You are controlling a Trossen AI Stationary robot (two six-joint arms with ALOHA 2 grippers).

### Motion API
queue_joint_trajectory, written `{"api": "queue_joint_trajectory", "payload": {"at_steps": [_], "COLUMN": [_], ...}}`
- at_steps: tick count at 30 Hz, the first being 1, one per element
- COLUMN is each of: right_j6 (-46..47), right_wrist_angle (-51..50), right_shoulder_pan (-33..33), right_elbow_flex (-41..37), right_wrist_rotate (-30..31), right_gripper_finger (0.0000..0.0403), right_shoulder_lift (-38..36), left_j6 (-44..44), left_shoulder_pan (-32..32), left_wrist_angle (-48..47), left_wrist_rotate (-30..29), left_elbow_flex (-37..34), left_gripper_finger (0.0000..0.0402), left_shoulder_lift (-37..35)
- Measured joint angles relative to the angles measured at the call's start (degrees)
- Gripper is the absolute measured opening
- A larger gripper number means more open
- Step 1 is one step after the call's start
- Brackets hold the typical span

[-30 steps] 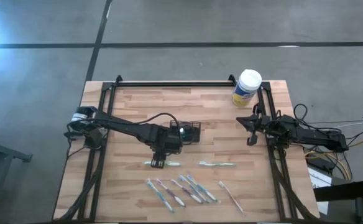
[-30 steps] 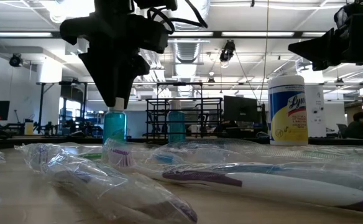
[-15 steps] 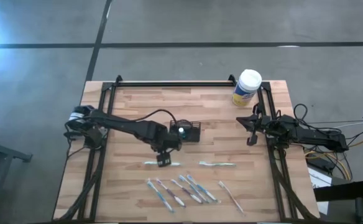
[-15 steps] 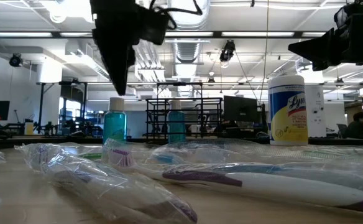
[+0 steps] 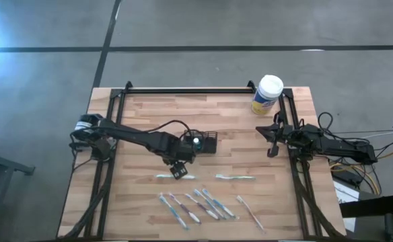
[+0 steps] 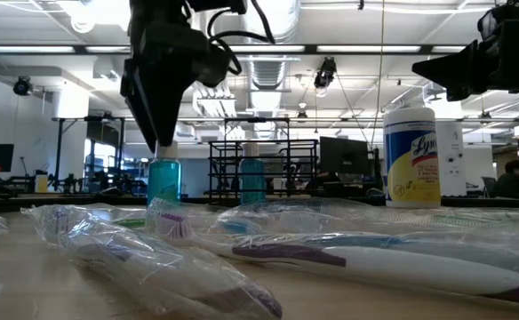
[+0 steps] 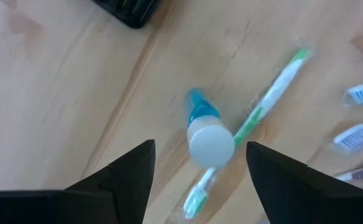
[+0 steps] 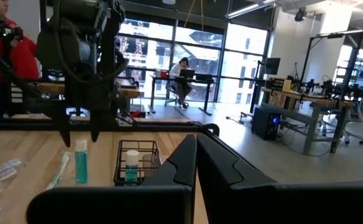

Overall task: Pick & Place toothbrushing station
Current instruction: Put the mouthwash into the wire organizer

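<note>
From above, the left gripper (image 5: 178, 169) hangs over the middle of the tabletop (image 5: 143, 114), just nearer the front edge than the black mesh basket (image 5: 206, 142). A wrapped toothbrush (image 5: 176, 177) lies beneath it, another (image 5: 235, 177) lies farther right, and a row of toothbrushes (image 5: 196, 205) lies near the front edge. The canister (image 5: 267, 94) stands at the back right corner; the right gripper (image 5: 272, 139) waits at the right edge.

At table level, the left gripper (image 6: 162, 142) hovers just above an upright blue tube (image 6: 163, 180); a second tube (image 6: 251, 182) stands in the basket (image 6: 264, 169).

In the left wrist view, the fingers (image 7: 122, 177) are spread wide, gripping nothing, with the white-capped tube (image 7: 205, 134) standing between them beside a green toothbrush (image 7: 256, 118).

In the right wrist view, the right gripper's fingers (image 8: 175, 162) meet, empty.
</note>
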Motion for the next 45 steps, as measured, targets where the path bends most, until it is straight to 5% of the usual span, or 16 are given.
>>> {"api": "queue_joint_trajectory", "payload": {"at_steps": [16,29,40,45], "right_j6": [0.03,-0.25,-1.28,-1.01], "right_wrist_angle": [0.02,0.02,0.02,0.02], "right_shoulder_pan": [0.02,0.01,0.02,0.0], "right_elbow_flex": [0.0,0.0,0.0,0.0], "right_wrist_rotate": [0.0,0.0,0.02,0.02], "right_gripper_finger": [0.0008,0.0008,0.0008,0.0008], "right_shoulder_lift": [0.0,0.02,0.02,0.02], "left_j6": [1.54,5.2,22.16,29.98], "left_shoulder_pan": [0.42,0.5,0.48,0.6], "left_wrist_angle": [2.41,2.41,-2.34,-7.35], "left_wrist_rotate": [-0.46,-0.59,-0.71,-7.31], "left_elbow_flex": [-1.14,-1.14,4.08,8.09], "left_gripper_finger": [0.0214,0.0099,0.0099,0.0099], "left_shoulder_lift": [0.04,0.04,-0.07,-1.97]}}
